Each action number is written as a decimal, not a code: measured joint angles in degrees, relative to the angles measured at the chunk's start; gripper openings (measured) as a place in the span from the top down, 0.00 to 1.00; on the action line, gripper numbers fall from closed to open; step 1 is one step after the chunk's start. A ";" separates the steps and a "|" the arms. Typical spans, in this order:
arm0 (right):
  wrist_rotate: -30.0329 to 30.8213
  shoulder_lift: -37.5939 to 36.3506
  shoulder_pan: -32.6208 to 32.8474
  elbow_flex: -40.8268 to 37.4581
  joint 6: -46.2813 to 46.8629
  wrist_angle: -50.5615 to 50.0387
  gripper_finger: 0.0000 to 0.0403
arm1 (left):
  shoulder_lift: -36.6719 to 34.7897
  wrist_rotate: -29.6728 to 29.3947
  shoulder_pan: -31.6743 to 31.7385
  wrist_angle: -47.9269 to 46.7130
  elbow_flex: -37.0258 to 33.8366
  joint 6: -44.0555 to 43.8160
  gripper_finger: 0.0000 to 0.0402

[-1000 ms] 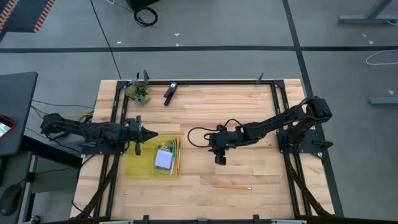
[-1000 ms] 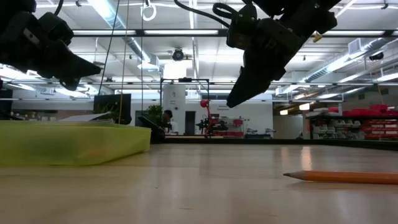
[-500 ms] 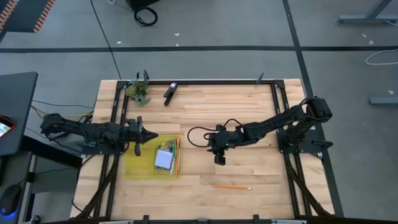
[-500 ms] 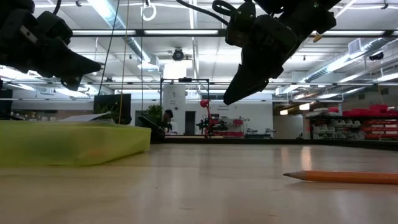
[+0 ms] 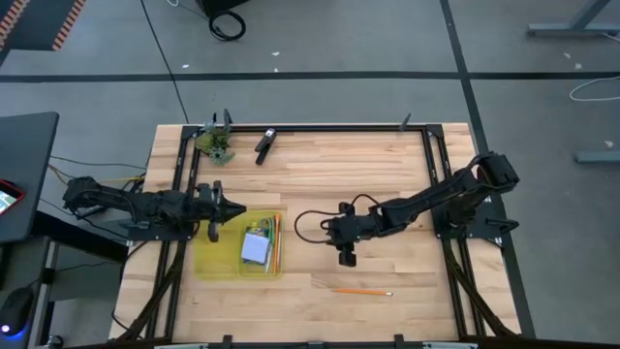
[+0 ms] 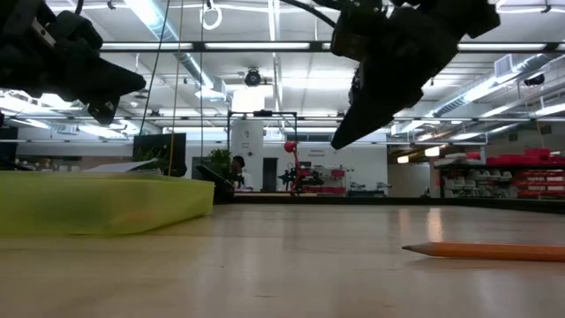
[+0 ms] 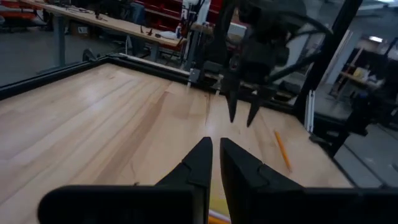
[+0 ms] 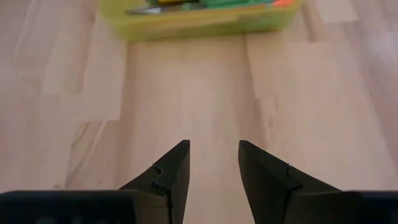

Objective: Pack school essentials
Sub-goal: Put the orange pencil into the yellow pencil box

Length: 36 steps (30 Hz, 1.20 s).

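Note:
A translucent yellow-green tray [image 5: 211, 260] lies at the table's left near part. It holds a pale blue notepad [image 5: 255, 250], orange pencils [image 5: 277, 242] and green-handled scissors [image 8: 239, 5]. One more orange pencil [image 5: 363, 290] lies flat on the table near the near edge. My right gripper [image 5: 346, 258] hangs open over bare wood between the tray and that pencil, pointing down and left toward the tray. My left gripper [image 5: 235, 211] hovers shut above the middle of the tray's far edge, holding nothing. The other essentials do not show.
A black oblong tool [image 5: 264, 142] and a green leafy clump [image 5: 215, 143] sit by the far left edge. A black frame [image 5: 426, 145] runs along the table's sides. Bare wood stretches across the middle and right. A cable [image 5: 310, 215] loops from the right wrist.
My right gripper has moved a little toward the table's near edge and slightly right, staying open above the wood. The left arm, the tray and the loose pencil have stayed where they were.

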 joint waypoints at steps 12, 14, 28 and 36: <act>0.90 5.82 6.02 -0.05 2.34 3.64 0.64 | 0.01 0.00 0.00 0.73 -0.02 -0.70 0.93; -1.09 7.56 7.74 -0.05 2.69 5.89 0.64 | 0.02 0.01 0.00 0.74 -0.02 -0.72 0.92; 13.61 10.93 18.02 0.00 9.45 12.33 0.64 | 0.02 0.00 -0.01 0.81 -0.02 -0.67 0.93; 13.14 15.15 19.57 3.62 13.55 10.65 0.64 | 0.02 0.00 -0.02 0.78 -0.02 -0.67 0.91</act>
